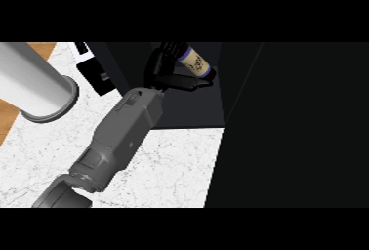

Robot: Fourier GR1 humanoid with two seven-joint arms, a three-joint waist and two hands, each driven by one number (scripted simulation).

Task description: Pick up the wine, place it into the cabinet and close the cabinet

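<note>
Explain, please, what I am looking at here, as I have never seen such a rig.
This single picture is taken from the robot's head, looking steeply down at a white marble counter. The robot is a humanoid; only one grey forearm shows, coming in at the lower left and ending in its black left hand. That hand is curled round a wine bottle with a pale label, held at the opening of the dark cabinet; whether it is inside yet I cannot tell. The large dark panel on the right is probably the cabinet's open door. A pale cylinder stands at the counter's left; I cannot say what it is. The right hand is not in view.
</note>
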